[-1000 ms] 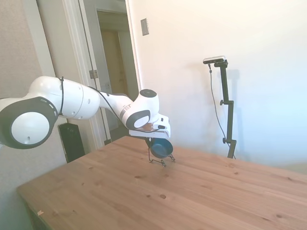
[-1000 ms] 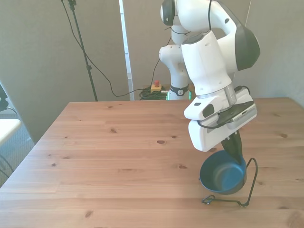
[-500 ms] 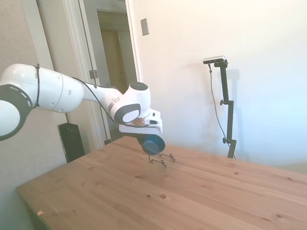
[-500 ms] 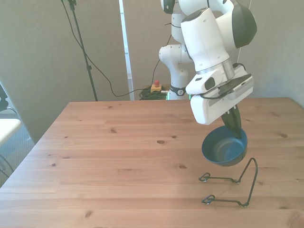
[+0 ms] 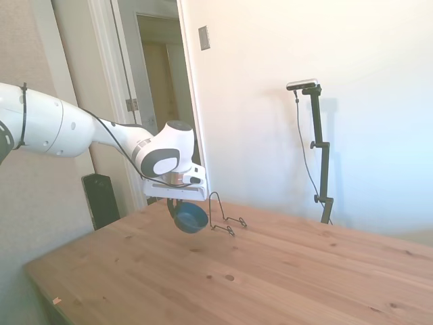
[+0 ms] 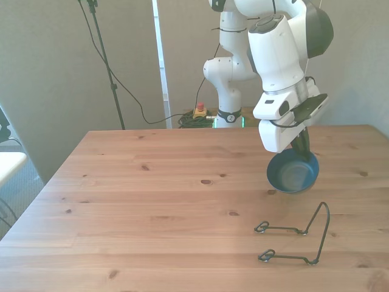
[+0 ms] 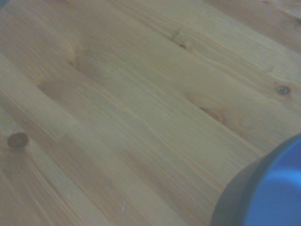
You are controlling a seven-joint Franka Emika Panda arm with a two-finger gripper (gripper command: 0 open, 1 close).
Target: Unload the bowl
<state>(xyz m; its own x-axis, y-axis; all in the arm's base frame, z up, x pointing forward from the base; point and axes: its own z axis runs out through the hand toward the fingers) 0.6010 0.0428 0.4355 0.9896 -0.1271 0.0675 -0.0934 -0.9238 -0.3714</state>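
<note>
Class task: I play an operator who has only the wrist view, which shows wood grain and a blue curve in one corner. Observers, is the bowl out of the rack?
Observer: Yes. In the front view the bowl hangs from the gripper, apart from the wire rack.
Operator: Is it resting on the table?
Observer: No. The side view shows the bowl held above the table.
Operator: Where does the rack stand?
Observer: On the table, near the edge closest to the front camera, with nothing in it.
</note>
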